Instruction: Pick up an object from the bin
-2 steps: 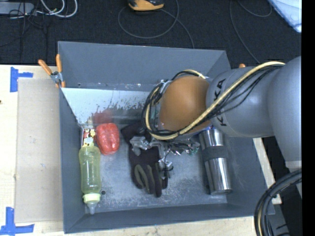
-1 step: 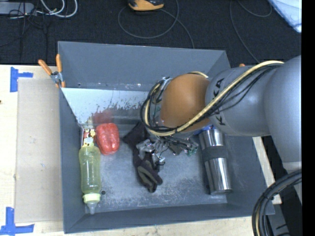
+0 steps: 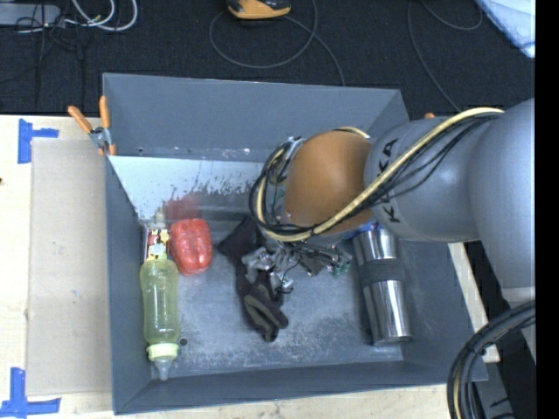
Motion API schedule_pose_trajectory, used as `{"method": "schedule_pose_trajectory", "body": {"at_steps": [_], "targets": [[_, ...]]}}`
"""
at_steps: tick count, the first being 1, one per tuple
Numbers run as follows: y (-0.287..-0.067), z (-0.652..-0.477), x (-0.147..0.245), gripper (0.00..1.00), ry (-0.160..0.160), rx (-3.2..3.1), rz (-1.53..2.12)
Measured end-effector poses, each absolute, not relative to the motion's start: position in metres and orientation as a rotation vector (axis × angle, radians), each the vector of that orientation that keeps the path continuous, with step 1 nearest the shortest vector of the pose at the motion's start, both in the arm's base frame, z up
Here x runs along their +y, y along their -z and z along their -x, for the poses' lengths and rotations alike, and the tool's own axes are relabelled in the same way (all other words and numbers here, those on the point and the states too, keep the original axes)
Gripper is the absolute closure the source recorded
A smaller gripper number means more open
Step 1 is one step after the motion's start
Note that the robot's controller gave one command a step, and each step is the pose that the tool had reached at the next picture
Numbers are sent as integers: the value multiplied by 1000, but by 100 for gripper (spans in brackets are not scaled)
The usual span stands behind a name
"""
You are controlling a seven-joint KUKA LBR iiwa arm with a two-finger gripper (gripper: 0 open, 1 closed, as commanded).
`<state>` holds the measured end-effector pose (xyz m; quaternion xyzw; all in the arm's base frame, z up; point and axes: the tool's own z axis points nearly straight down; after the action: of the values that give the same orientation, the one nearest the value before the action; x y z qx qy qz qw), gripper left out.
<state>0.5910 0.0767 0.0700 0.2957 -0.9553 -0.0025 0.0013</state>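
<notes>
Where the floor of the grey bin [image 3: 218,129] runs through its middle, a black cloth [image 3: 262,311], crumpled and long, lies stretched from the centre toward the near wall, its upper end spreading out to the left under the robot's wrist. Directly over that upper end sits the pincer [image 3: 275,273], low and close to the fabric; whether it is apart, together or clamped on the cloth cannot be told, since the metal parts crowd together above the dark folds. Just left of the cloth, apart from it, lies a red lump [image 3: 191,244] with a wrinkled skin, and beside that, along the left wall, a pale yellow-green bottle [image 3: 161,308] lies on its side with its cap toward the near corner. A small printed packet [image 3: 157,243] rests at the bottle's far end. On the right side a shiny metal flask [image 3: 383,297] with a dark band lies lengthwise. Above the pincer, an orange cover [image 3: 327,182] ringed by looping cables [image 3: 262,201] caps the wrist of the grey arm [image 3: 463,182].
</notes>
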Motion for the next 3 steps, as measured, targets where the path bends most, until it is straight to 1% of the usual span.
{"method": "schedule_pose_trajectory", "body": {"at_steps": [1,2,3], "targets": [[-71,-591,77,100,9,-2999,-927],[-82,-589,77,100,11,-2994,-924],[-104,-591,77,100,8,-3000,-925]]}}
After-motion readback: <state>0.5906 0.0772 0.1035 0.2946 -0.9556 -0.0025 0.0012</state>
